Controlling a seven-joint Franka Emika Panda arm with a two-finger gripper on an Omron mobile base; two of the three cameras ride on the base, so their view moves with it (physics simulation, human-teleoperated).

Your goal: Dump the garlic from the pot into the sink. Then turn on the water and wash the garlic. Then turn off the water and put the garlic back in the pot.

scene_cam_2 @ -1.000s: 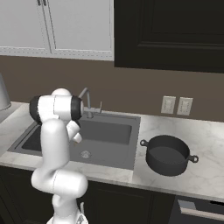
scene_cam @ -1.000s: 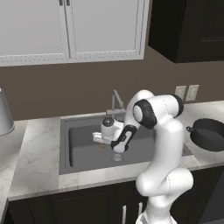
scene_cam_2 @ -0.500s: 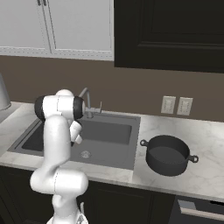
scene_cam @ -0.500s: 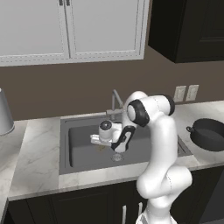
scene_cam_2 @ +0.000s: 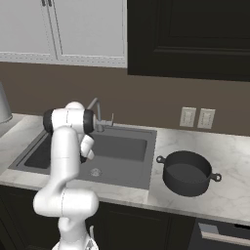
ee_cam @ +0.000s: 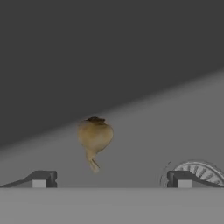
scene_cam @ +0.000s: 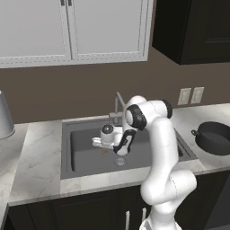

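Garlic (ee_cam: 94, 138) lies on the floor of the sink (scene_cam: 85, 161), beside the round silver drain (ee_cam: 197, 171), ahead of the gripper (ee_cam: 111, 178). Both dark fingertips (ee_cam: 41, 178) stand spread wide, holding nothing. On the counter right of the basin sits the black pot (scene_cam_2: 187, 173), well apart from the arm.

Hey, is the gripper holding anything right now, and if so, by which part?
Nothing is held. In the hand view the gripper is open, its fingertips spread wide, and the garlic lies apart from them on the floor of the sink, beside the drain.
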